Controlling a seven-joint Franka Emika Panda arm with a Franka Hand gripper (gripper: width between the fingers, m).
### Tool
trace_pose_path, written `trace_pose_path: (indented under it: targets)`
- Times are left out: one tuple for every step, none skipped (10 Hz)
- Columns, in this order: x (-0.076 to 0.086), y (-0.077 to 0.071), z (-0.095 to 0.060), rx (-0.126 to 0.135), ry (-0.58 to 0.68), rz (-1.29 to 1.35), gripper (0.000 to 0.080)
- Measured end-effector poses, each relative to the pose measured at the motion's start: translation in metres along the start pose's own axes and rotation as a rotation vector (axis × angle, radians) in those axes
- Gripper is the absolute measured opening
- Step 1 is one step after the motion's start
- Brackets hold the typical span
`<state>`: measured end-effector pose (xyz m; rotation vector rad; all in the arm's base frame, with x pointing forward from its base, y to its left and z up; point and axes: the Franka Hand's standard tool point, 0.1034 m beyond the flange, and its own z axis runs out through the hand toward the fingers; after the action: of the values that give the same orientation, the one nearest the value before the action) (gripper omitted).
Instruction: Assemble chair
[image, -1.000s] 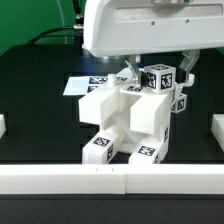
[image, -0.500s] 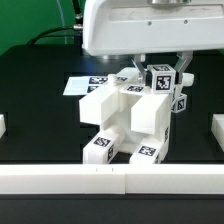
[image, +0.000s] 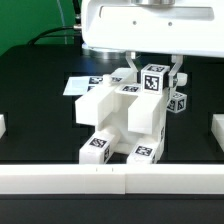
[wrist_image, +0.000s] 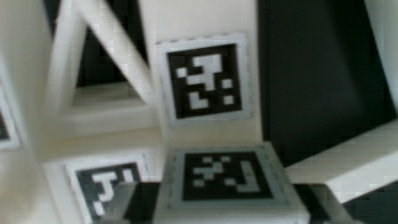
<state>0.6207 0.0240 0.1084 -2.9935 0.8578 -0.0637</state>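
fingers (image: 177, 72): closed on tagged chair part (image: 153, 78), one each side
tagged chair part: at top of chair, exterior view's right, under arm (image: 140, 25)
chair (image: 120, 115): part-built white blocks, mid table (image: 40, 130), in front of marker board (image: 80, 86)
wrist view: tag (wrist_image: 228, 175) sits between the dark fingers

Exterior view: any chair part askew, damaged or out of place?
Only the small tagged white part below the right finger looks tilted against the squarely standing chair assembly. No damage shows.
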Motion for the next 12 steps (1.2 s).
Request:
trace_pose_path:
  targets:
    - [0.0002,0.0,0.0002,0.002,0.0,0.104,0.0269]
    - [0.0002,-0.0001,0.0002,0.004,-0.001,0.193,0.0269]
    - [0.0001,-0.0002,0.0002,0.005,-0.003,0.265,0.0269]
    - [0.0002,-0.0002,0.0003,0.006,-0.004,0.384,0.0269]
    - [0.0002,-0.0002,0.0003,0.006,-0.004,0.454,0.0269]
    - [0.0,-0.0005,0.0003,0.006,-0.004,0.515,0.0269]
    - [-0.0005,-0.0009,0.0005,0.006,-0.005,0.543,0.0368]
    - [-0.0006,-0.0009,0.0006,0.006,-0.005,0.512,0.0368]
    - [-0.001,-0.0014,0.0007,0.006,-0.005,0.458,0.0504]
    - [-0.002,-0.0022,0.0008,0.005,-0.006,0.444,0.0603]
    - [-0.0025,-0.0033,0.0005,0.005,-0.006,0.372,0.0603]
    - [-0.0032,-0.0043,0.0008,0.006,-0.005,0.258,0.0641]
